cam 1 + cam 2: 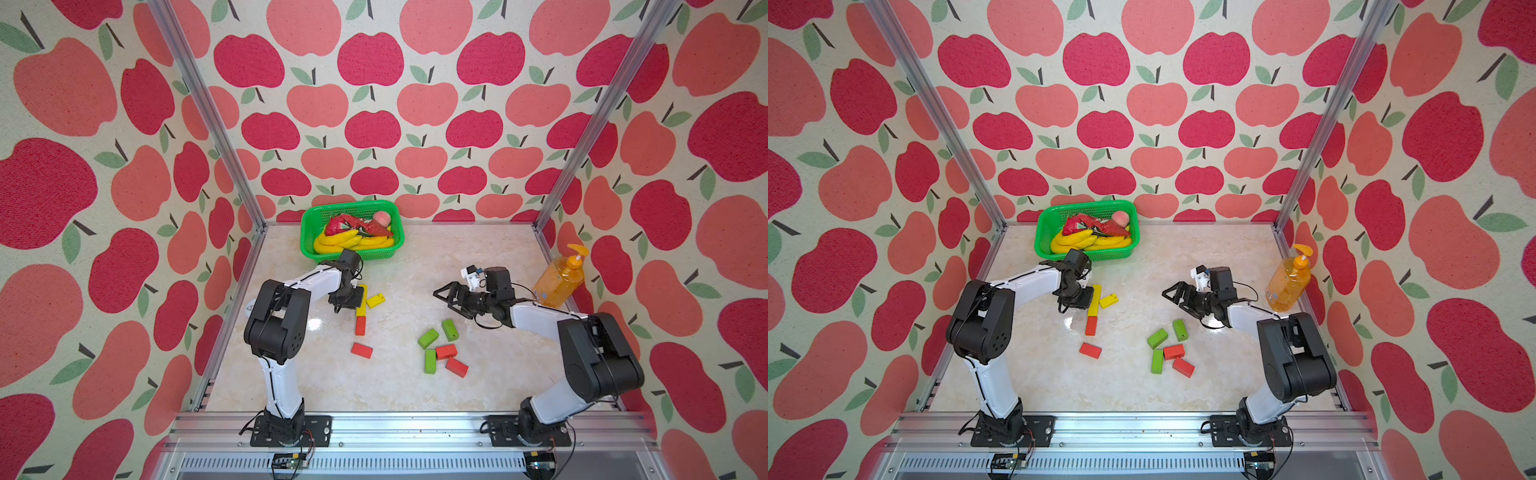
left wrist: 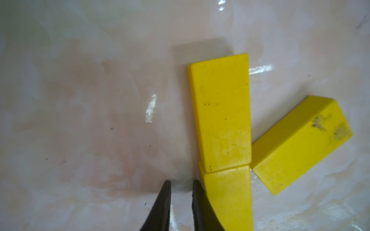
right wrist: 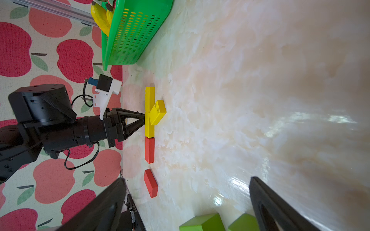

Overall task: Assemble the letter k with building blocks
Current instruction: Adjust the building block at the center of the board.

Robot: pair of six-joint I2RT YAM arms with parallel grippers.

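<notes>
Two yellow building blocks (image 1: 362,300) lie end to end, with a red one (image 1: 360,325) continuing the line toward the front. A third yellow block (image 2: 300,144) leans diagonally against that line. My left gripper (image 2: 181,183) points down beside the line's left side. Its fingers are only narrowly apart, with bare table between them, and one finger (image 2: 200,200) sits against a yellow block. A loose red block (image 1: 361,350) lies nearer the front. Three green blocks (image 1: 428,338) and two red ones (image 1: 446,351) are scattered centre-right. My right gripper (image 3: 187,180) hovers wide open and empty just beyond them.
A green basket (image 1: 309,245) with toy bananas and other fruit stands at the back, just behind the left arm. An orange soap bottle (image 1: 557,282) stands by the right wall, close to the right arm. Metal frame posts and rails border the table.
</notes>
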